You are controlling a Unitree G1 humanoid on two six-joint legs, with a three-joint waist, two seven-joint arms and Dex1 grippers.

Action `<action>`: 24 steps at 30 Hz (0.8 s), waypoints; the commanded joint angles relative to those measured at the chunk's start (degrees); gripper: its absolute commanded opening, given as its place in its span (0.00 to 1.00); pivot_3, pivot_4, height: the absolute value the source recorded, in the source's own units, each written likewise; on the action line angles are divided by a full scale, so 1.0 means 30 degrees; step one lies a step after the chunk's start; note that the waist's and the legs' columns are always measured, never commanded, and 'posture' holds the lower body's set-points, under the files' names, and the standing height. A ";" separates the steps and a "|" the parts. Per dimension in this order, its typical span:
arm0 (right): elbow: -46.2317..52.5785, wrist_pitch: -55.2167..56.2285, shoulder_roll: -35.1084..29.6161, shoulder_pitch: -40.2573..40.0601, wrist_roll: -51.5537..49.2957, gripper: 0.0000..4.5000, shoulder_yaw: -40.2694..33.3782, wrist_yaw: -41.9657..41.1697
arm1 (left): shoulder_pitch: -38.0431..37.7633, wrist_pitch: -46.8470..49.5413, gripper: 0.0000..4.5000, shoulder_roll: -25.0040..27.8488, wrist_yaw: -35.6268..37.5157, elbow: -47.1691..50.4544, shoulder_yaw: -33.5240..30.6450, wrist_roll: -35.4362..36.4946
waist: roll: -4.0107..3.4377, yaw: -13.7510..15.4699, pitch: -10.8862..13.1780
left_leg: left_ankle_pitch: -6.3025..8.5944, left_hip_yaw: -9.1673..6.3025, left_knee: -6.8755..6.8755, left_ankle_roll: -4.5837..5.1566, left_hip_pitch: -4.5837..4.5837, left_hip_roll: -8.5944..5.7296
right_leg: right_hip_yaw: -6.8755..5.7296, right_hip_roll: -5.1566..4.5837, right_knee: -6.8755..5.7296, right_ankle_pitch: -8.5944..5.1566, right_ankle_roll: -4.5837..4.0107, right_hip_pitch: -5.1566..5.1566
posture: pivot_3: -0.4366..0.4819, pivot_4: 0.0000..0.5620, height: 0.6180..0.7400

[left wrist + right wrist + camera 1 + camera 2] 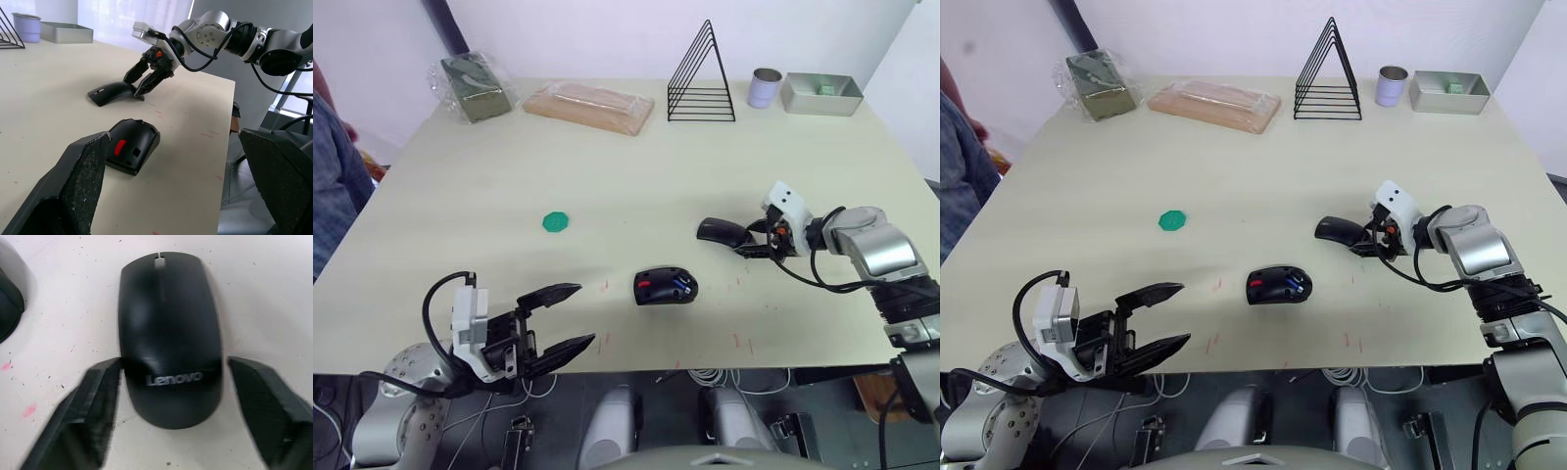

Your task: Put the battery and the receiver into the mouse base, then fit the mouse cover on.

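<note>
Two open fingers of the right claw [168, 421] sit beside the mouse cover [168, 333]; squeezing off-centre could flick it along the desk [607, 176]. Left claw [563, 318] hangs open.

A pale beige table [607, 176] stands before a plain white wall [607, 29]

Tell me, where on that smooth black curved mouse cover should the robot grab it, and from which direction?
Probably across the two long sides of the smooth black curved mouse cover, near its wider rear end by the printed logo, coming in from behind and above. It lies dome-up and flat on the table, so its top is too rounded to pinch. The right end effector is open, its fingers either side of that end.
</note>
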State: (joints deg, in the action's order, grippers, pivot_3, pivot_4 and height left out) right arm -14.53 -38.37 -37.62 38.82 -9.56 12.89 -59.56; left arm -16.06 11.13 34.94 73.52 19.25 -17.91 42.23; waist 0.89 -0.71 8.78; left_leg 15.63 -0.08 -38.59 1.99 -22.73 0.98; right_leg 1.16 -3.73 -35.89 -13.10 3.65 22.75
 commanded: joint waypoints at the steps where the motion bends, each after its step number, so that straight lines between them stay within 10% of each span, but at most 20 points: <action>1: 0.0573 0.0122 0.0005 0.0131 -0.0156 0.84 -0.0481 0.0037 | 0.0102 -0.0520 1.00 0.0114 0.0081 0.0032 -0.0197 -0.0023 | 0.0000 0.0000 0.0000 | 0.0000 0.0000 0.0000 0.0000 0.0000 0.0000 | 0.0000 0.0000 0.0000 0.0000 0.0000 0.0000 | 0.48 0.27 1.00; 24: 0.0533 0.0248 0.0026 0.0047 -0.0118 0.84 -0.0576 0.0213 | 0.0639 -0.0746 1.00 0.0222 0.0009 -0.0479 0.0273 -0.0276 | 0.0000 0.0001 0.0000 | 0.0000 -0.0001 0.0007 0.0000 0.0000 0.0001 | -0.0001 0.0000 0.0002 0.0000 -0.0001 0.0001 | 0.48 0.27 1.00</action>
State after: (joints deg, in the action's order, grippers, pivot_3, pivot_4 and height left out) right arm -14.52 -38.19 -37.09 38.64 -9.52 12.89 -58.92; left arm -14.30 9.57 35.26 73.51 17.25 -17.36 41.49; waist 0.89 -0.71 8.78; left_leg 15.63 -0.08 -38.57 1.99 -22.73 0.98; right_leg 1.16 -3.73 -35.89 -13.10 3.65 22.75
